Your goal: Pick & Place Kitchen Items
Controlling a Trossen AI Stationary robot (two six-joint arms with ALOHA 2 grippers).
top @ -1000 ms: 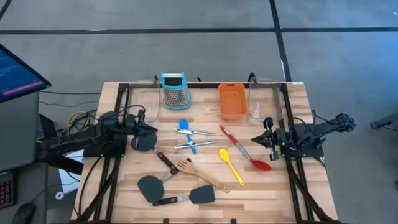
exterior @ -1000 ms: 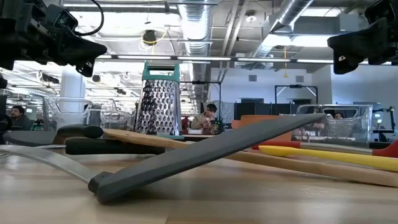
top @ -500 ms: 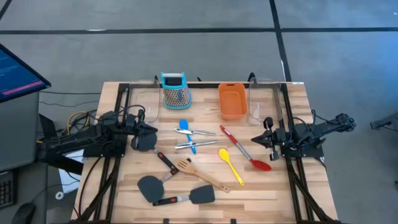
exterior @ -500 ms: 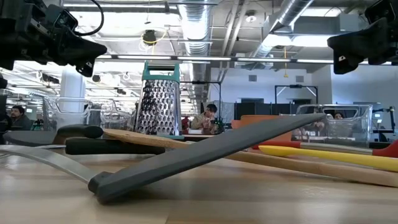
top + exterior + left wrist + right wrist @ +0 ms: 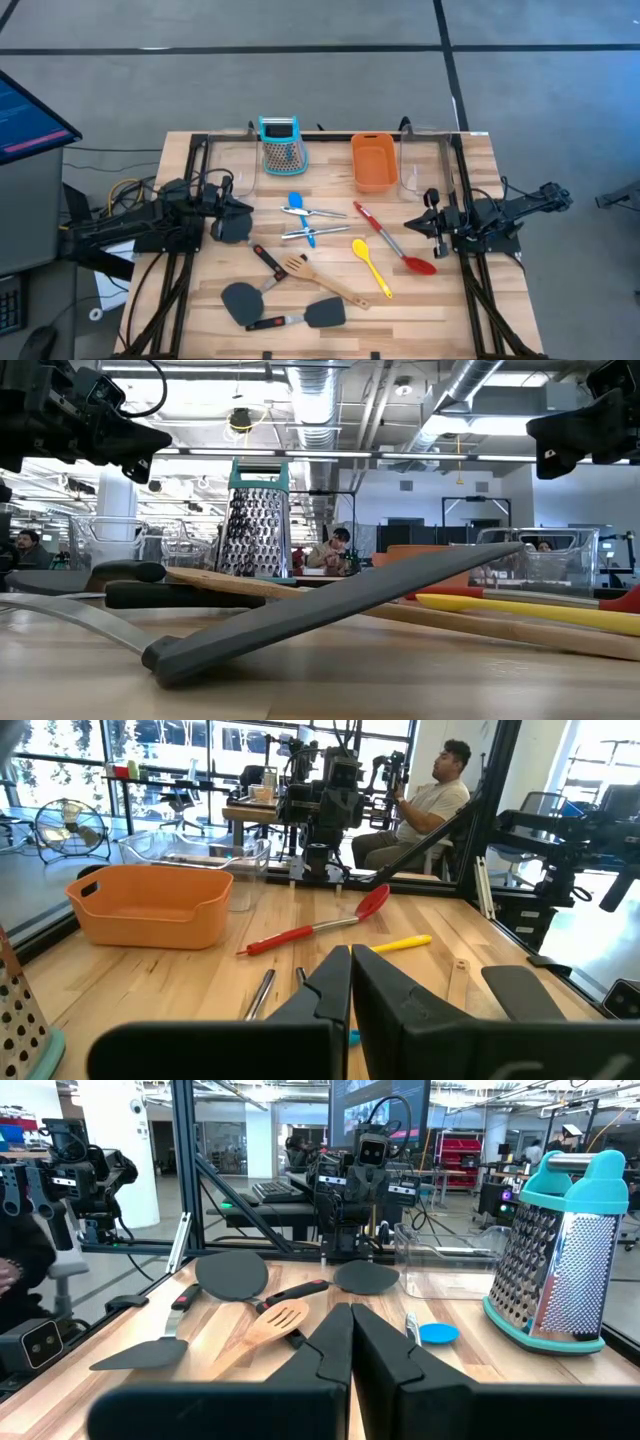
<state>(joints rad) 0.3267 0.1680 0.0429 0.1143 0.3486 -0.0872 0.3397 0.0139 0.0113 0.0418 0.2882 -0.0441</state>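
High view shows us both arms parked at the table's sides, left gripper (image 5: 243, 208) and right gripper (image 5: 412, 224) each clenched on nothing, while the utensils lie between them: blue spoon (image 5: 297, 205), tongs (image 5: 312, 232), red spoon (image 5: 395, 243), yellow spoon (image 5: 369, 263), wooden turner (image 5: 312, 276), black spatulas (image 5: 285, 310).
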